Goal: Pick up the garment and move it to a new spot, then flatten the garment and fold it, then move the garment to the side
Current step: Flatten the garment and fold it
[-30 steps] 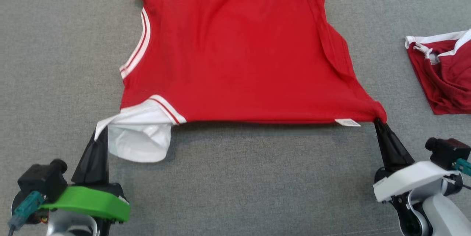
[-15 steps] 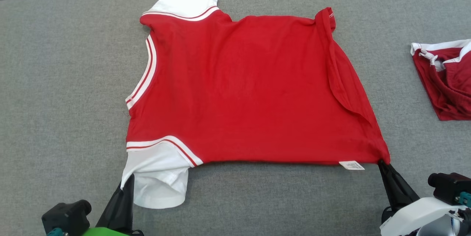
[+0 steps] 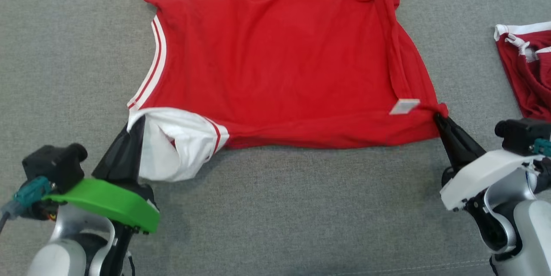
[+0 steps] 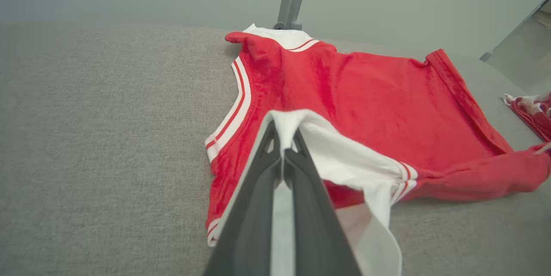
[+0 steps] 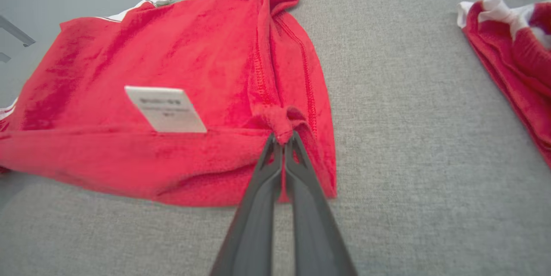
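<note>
- The left gripper, two long dark fingers, is pinched closed at its fingertips on the white sleeve hem of the red cloth garment with white striped sleeves.
- The right gripper is clamped likewise on the garment's red corner, fingers leaning inward toward the left one.

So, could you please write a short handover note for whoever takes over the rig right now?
Left gripper: shut on the white sleeve of the red garment.
Right gripper: shut on its near right corner, beside the label.
The red garment lies spread on the grey surface, near edge lifted and curled over.
Done: laid out, mostly flat.
Left: finish the fold, then move it aside. Another garment lies to the right.
</note>
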Robot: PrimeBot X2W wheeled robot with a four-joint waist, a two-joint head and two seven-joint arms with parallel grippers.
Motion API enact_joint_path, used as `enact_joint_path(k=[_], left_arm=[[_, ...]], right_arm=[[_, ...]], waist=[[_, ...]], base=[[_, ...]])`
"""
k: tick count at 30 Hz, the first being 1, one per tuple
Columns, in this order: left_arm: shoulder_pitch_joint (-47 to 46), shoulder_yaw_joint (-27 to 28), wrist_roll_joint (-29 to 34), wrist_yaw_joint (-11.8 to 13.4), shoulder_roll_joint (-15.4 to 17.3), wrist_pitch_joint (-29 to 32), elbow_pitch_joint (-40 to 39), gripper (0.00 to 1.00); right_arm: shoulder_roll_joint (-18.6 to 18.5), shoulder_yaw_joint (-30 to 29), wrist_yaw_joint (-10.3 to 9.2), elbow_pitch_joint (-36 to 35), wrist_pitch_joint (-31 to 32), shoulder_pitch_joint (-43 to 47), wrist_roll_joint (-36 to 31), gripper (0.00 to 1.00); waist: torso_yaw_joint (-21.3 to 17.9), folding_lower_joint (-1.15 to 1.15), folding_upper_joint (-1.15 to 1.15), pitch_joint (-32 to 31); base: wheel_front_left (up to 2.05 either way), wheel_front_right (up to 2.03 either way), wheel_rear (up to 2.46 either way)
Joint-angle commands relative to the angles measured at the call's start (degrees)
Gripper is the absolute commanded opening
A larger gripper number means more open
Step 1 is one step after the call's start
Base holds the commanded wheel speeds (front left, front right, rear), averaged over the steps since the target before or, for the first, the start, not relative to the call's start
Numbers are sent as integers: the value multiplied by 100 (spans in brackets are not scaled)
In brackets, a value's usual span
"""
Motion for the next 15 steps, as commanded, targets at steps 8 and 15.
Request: enact_joint_path(k=[8,15], left_arm=[[-1387,17,-275,-330,-61,26,1271,0],[-1641,65,-278,-427,-194,-471,1964,100]], right_arm=[[-152,440,-6,705,-95,-1023,133,0],[-152,657,-6,1077,-861,-1267,155,100]], waist=[[-158,1,0,685],[-221,1,0,726]], base=[[0,0,0],[0,0,0]])
